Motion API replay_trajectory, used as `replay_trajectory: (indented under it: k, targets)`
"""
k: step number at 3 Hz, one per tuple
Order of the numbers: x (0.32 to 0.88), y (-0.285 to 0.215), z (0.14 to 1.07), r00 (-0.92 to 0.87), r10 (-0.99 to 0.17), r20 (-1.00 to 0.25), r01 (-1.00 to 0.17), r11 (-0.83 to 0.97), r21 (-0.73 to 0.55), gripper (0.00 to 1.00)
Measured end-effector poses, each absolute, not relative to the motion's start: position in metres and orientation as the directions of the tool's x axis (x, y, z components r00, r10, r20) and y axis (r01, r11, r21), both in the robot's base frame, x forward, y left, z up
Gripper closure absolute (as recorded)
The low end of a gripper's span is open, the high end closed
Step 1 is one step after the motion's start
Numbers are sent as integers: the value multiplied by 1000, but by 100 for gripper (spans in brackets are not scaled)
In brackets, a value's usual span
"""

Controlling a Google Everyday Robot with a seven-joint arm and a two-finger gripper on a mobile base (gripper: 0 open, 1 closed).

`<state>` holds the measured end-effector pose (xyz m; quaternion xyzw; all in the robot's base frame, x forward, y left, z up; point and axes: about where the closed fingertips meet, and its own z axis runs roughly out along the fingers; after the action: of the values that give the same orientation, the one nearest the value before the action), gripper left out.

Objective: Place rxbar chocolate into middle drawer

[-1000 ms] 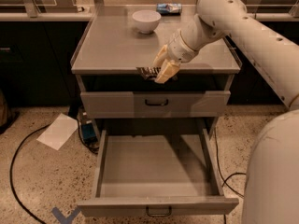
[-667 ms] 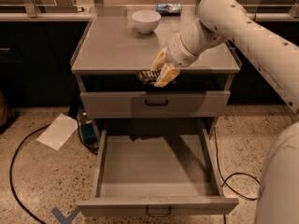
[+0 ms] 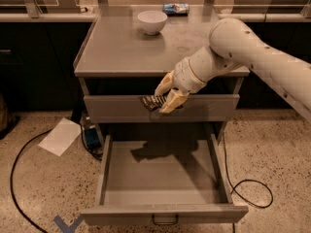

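Observation:
My gripper (image 3: 163, 97) hangs in front of the cabinet's upper closed drawer, above the open middle drawer (image 3: 164, 212). Its tan fingers (image 3: 174, 101) are shut on the rxbar chocolate (image 3: 152, 102), a small dark wrapped bar that sticks out to the left of the fingers. The middle drawer is pulled far out toward me, grey and shallow, with a dark wire handle on its front. The bar is held well above the drawer's floor, over its back part.
A white bowl (image 3: 152, 21) and a blue-and-white packet (image 3: 175, 8) stand at the back of the grey cabinet top (image 3: 121, 52). A white sheet of paper (image 3: 60, 136) and a black cable (image 3: 19, 169) lie on the floor at left; another cable (image 3: 252, 188) lies at right.
My gripper has moved down and slightly forward with the bar, from the edge of the cabinet top to the front of the upper drawer. The drawer has not moved.

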<state>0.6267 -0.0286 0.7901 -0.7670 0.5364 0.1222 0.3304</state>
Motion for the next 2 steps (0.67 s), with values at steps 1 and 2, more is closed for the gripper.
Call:
replay_trajectory:
  k: [1, 2]
  targets:
    - [616, -33, 754, 385, -752, -534, -911, -218, -350, 100]
    - [615, -39, 709, 350, -769, -534, -927, -205, -313, 100]
